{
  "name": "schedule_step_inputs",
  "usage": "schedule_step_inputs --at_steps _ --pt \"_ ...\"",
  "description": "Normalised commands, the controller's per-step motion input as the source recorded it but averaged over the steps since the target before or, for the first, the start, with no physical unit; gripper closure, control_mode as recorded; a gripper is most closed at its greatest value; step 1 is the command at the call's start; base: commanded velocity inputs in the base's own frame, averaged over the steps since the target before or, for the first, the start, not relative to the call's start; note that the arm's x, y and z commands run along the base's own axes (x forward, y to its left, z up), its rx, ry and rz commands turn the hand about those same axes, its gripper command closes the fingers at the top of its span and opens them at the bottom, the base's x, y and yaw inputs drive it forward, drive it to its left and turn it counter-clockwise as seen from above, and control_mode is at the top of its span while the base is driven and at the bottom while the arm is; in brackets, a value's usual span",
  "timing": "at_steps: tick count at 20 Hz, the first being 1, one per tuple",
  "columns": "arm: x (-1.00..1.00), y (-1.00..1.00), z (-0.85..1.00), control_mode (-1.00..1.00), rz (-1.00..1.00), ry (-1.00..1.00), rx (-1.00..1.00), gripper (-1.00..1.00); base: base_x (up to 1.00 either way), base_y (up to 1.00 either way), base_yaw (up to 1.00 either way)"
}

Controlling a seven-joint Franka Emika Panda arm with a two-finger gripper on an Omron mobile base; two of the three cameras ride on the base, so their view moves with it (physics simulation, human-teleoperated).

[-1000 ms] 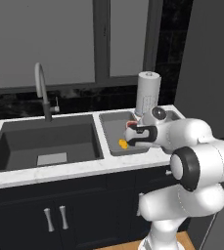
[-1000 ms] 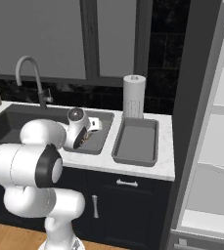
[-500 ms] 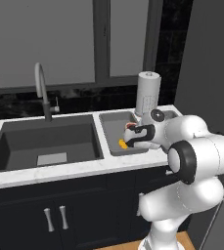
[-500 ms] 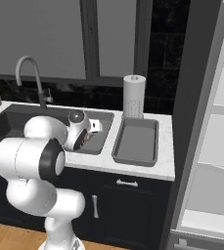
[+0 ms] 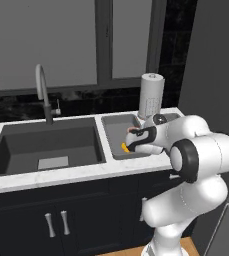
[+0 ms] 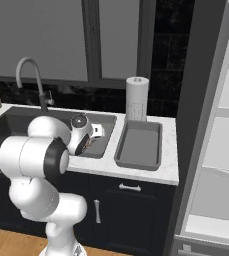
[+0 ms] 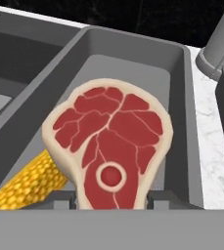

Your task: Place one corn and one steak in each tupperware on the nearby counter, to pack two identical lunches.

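Observation:
A steak [image 7: 111, 141], red with a pale rim, stands upright between my gripper [image 7: 111, 197] fingers, which are shut on it. It hangs low inside the left tupperware [image 7: 133, 46], where a yellow corn [image 7: 28, 183] lies beside it at the lower left. From the left base view the gripper [image 5: 132, 141] is over that tupperware [image 5: 113, 121], with the corn [image 5: 124, 148] under it and the steak [image 5: 132, 130] showing pink. The second tupperware [image 6: 138, 145] lies bare to the right on the counter [image 6: 168, 165]. My arm hides part of the left tupperware [image 6: 103, 121].
A dark sink basin [image 5: 46, 145] with a curved faucet [image 5: 41, 90] lies left of the trays. A paper towel roll [image 6: 137, 97] stands behind them against the wall. A tall fridge front [image 6: 211, 125] closes off the right side.
The arm's elbow has swung round a little. The hand, still holding the steak, has edged slightly lower and to the left over the left tupperware.

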Motion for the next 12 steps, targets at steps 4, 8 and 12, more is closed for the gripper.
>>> schedule_step_inputs --at_steps 4,8,12 --pt "0.01 0.0 0.0 -1.0 0.0 0.0 0.0 -1.0 0.0 0.0 0.0" --pt "0.0 0.0 0.0 -1.0 0.0 0.0 0.0 -1.0 0.0 0.0 0.0" --pt "-0.01 0.02 0.1 -1.0 0.0 0.0 -0.02 -1.0 0.0 0.0 0.0"
